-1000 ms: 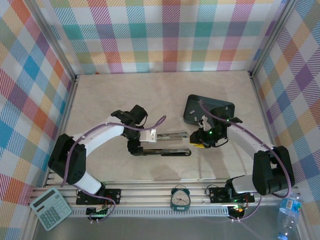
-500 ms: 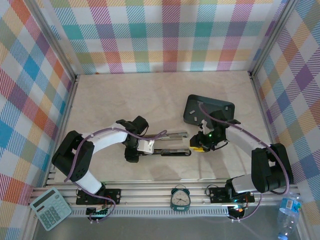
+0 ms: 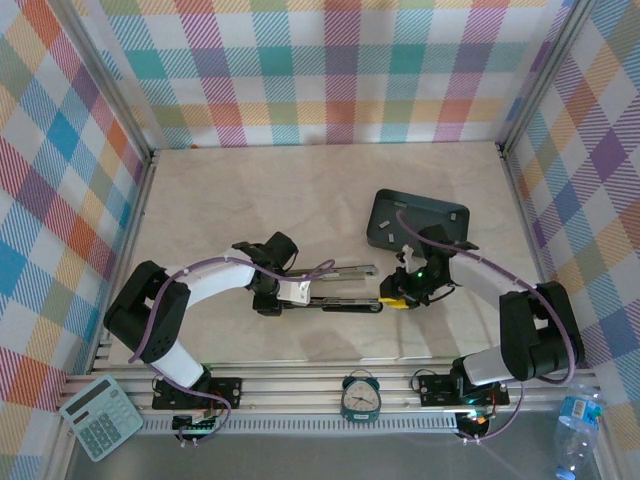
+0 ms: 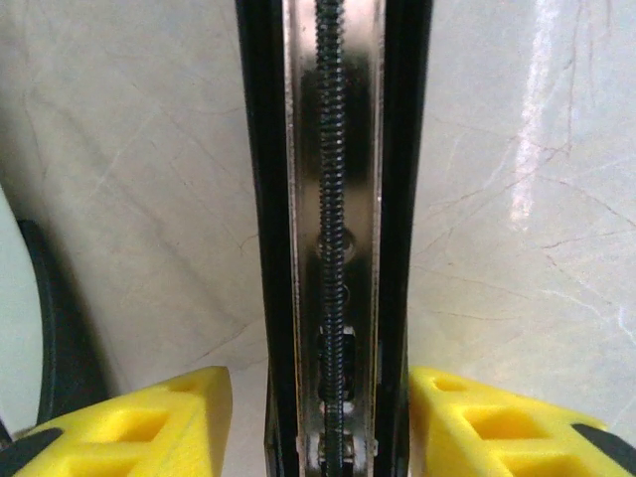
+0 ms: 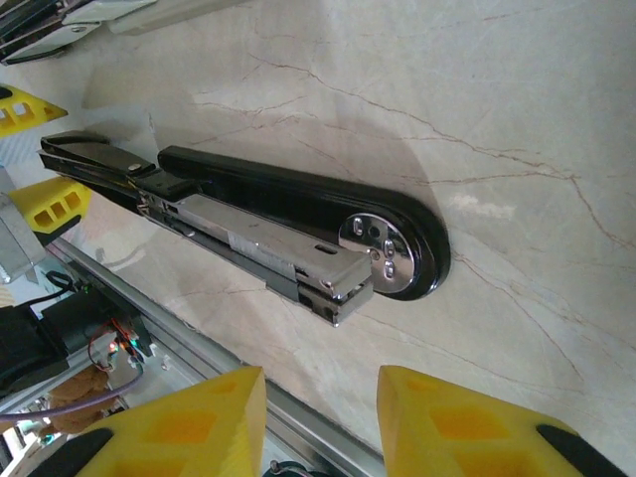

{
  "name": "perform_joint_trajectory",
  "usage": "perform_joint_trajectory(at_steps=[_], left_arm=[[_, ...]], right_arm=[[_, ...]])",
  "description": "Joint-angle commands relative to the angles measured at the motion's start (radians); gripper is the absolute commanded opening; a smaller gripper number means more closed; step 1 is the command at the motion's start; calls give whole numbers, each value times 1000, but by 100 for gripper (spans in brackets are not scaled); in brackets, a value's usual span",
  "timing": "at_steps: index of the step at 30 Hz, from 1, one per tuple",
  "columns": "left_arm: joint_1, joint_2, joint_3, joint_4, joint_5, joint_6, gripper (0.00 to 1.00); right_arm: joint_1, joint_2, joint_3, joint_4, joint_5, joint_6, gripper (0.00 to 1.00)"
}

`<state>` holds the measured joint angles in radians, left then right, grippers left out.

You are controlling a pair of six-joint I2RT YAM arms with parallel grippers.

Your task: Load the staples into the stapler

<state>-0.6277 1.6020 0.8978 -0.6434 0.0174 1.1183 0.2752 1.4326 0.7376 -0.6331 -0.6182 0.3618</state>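
The stapler [image 3: 340, 303] lies opened out at mid-table, its black arm toward me and its metal arm [image 3: 345, 268] behind. My left gripper [image 3: 283, 297] straddles its left end. In the left wrist view the spring channel of the stapler [image 4: 333, 199] runs between the jaws of the left gripper [image 4: 320, 427]; the right pad touches, and a sliver of table shows on the left. My right gripper [image 3: 393, 298] hovers open and empty by the stapler's anvil end [image 5: 388, 253]. A paler silvery length [image 5: 243, 238] lies on the table behind the stapler; whether it is the staples I cannot tell.
A dark grey tray [image 3: 440, 215] sits behind the right gripper. A clock [image 3: 360, 395], a calculator [image 3: 100, 415] and a water bottle [image 3: 575, 430] stand along the front rail. Plaid walls close in the table on three sides.
My left gripper dropped toward me onto the stapler's left end, and its jaws narrowed around it. The right gripper slid slightly toward me and narrowed a little.
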Motion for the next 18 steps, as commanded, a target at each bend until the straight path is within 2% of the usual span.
perform_joint_trajectory(at_steps=[1,6,18], left_arm=[[-9,13,-5,-13,21,3,42],[-7,13,12,-34,14,2,32],[-10,1,60,-98,17,5,29]], right_arm=[[5,30,1,28,-43,22,32],[22,56,3,65,-43,44,30],[58,130,11,120,-28,65,27]])
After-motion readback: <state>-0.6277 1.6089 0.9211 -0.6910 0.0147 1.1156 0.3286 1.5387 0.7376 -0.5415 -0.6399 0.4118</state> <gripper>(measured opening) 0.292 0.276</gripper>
